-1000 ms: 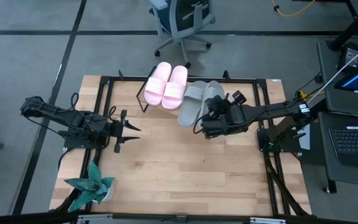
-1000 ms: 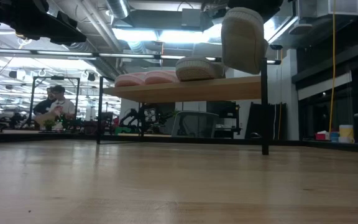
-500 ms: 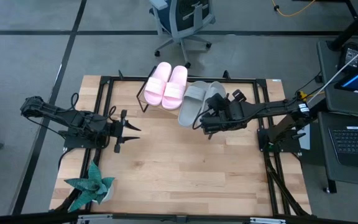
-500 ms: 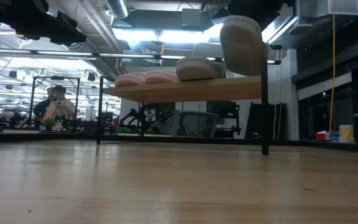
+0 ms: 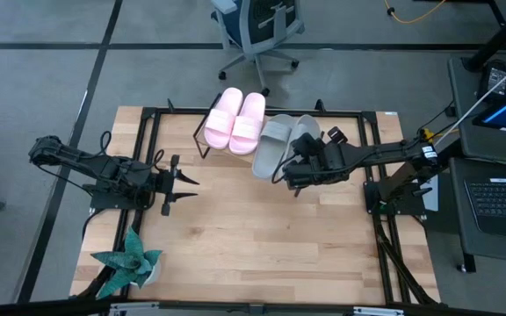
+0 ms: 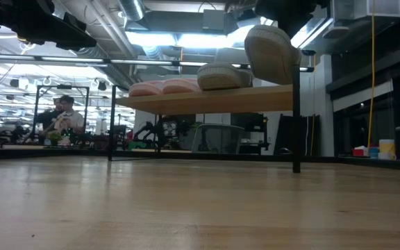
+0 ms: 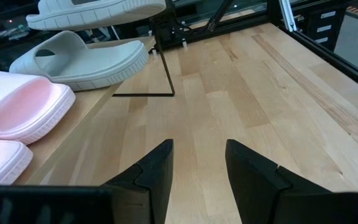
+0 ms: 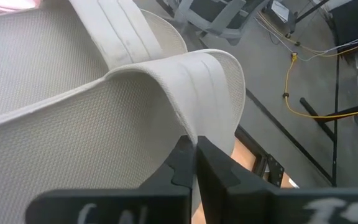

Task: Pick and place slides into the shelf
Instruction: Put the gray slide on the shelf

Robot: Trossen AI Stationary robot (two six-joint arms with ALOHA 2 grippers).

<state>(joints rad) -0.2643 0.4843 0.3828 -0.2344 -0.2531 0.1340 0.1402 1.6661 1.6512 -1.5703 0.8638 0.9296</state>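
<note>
The left gripper (image 5: 185, 182) waits with fingers apart over bare tabletop. Beyond it, two pale pink foam slides (image 5: 235, 119) and one grey-green slide (image 5: 272, 145) lie on the slanted light-wood shelf (image 6: 214, 100). The right gripper (image 5: 293, 168) is clamped on the strap of the second grey-green slide (image 6: 273, 54), tilted above the shelf's end.

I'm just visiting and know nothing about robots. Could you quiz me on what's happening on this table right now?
1. True or false: both pink slides lie on the shelf.
2. Which hand grips a grey-green slide: A left, B right, C neither?
3. Fill in: the left hand waits over the ____.

Key: 1 true. 2 B: the right hand is shut on its strap, holding that slide off the shelf. 3 table, with open fingers.
</note>
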